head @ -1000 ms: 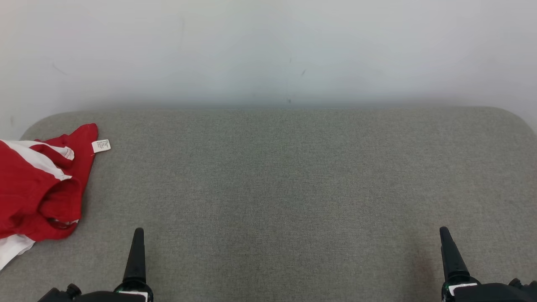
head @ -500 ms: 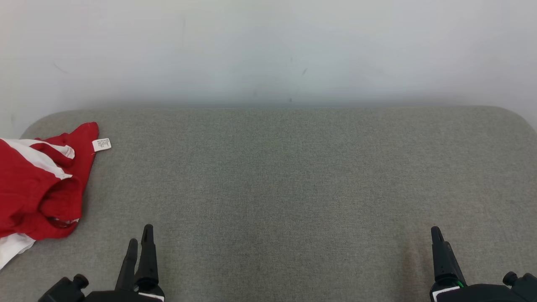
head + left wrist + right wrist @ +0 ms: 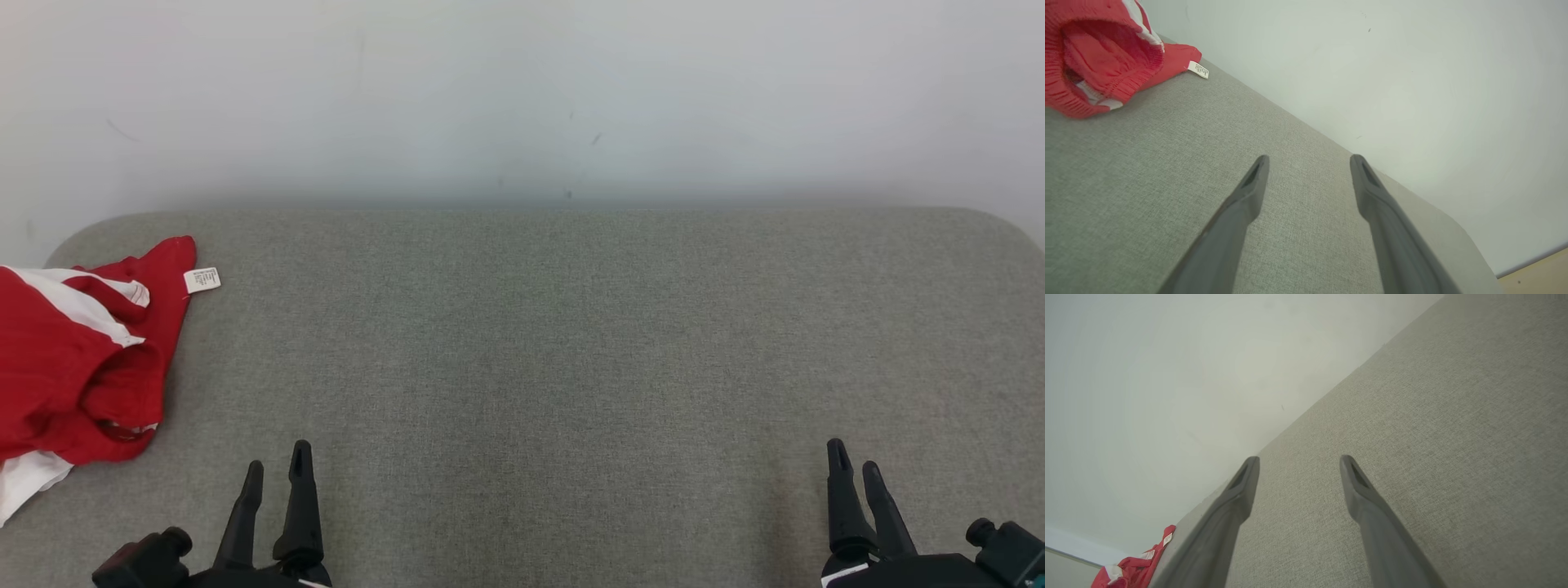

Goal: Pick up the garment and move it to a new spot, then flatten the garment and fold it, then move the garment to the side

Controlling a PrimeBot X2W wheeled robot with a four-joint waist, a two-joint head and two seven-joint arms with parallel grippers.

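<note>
Garment (image 3: pixel 73 359) lies bunched at the far left of the grey table (image 3: pixel 571 343). Left gripper (image 3: pixel 277 457) and right gripper (image 3: pixel 852 456) are spread wide, holding nothing. The left one is nearer, so it should reach over and pinch a thick fold.

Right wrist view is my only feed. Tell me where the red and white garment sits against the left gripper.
Observer: In the head view the crumpled red and white garment lies at the left end of the grey fabric surface, ahead and to the left of the left gripper, not touching it.
Operator: Report that gripper's state.
Observer: Its two dark fingers stand apart with nothing between them.
Operator: Give me a grasp feature.
Observer: The left wrist view shows a ribbed elastic opening facing that gripper.
</note>
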